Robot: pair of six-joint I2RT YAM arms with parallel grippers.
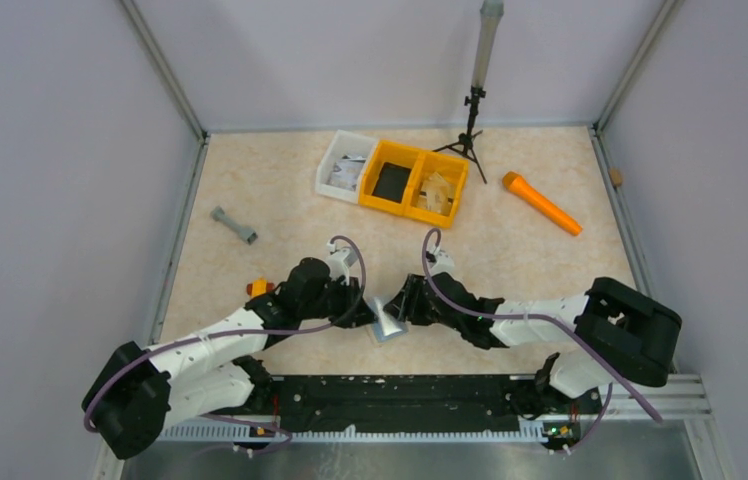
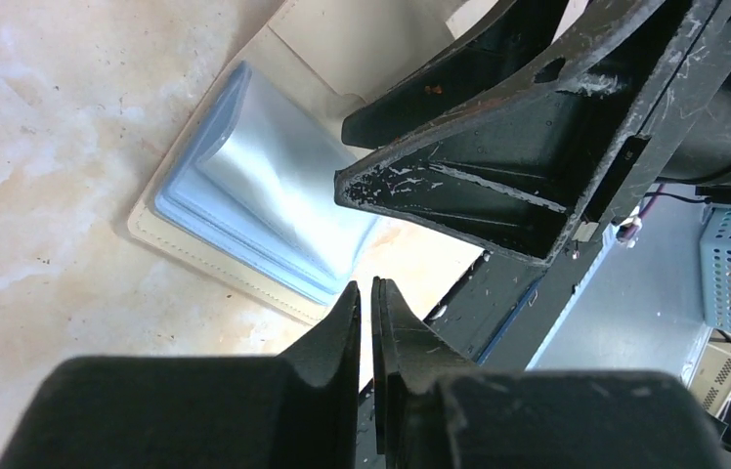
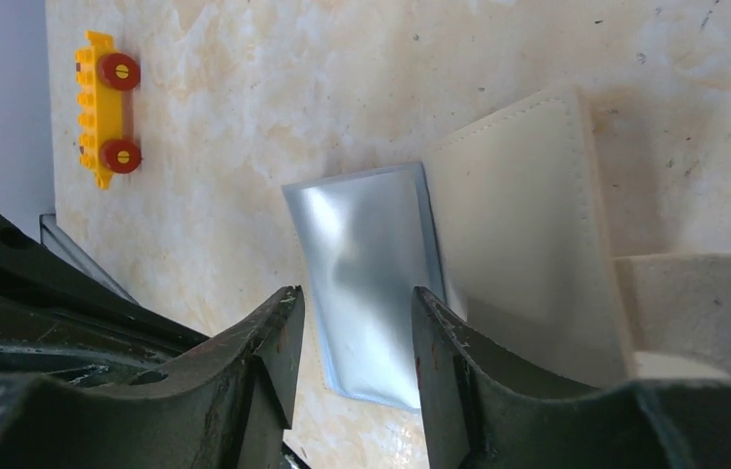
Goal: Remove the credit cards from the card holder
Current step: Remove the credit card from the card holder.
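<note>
**A:** Right tool (image 3: 352, 311): we read it as roughly half open, nothing gripped.

**B:** What's ahead of it?

**A:** In its own wrist view the silvery panel (image 3: 366, 274) of the card holder (image 3: 469, 264) shows straight through the gap and runs off toward 12. The panel looks about as wide as the gap. Touching or hovering, we cannot tell.

**B:** Long axis?

**A:** Close to 12–6, tipped slightly toward 11. The beige panel (image 3: 537, 215) lies alongside at 2 on the same axis, flat on the desk (image 3: 244, 98). Further out at 10 there's a yellow toy block (image 3: 107, 107), well apart and not in our way.

**B:** Left tool?

**A:** Left tool (image 2: 371, 293) is closed down to a thin slit, with nothing seen in it. From there the holder sits at 11, its near corner just beside the tips. The right tool's body fills 1 to 3 in that view.

**B:** From the top?

**A:** The holder lies between the two tools, at about 4 from our left one and 7 from our right. Both are near it.

**B:** So which arm takes it?

**A:** We judge the right. It's already lined up along the panel, so closing would pinch across the short width. The left would have to open first. We see no card clear of the holder, so we'd call extraction not yet done.
</note>
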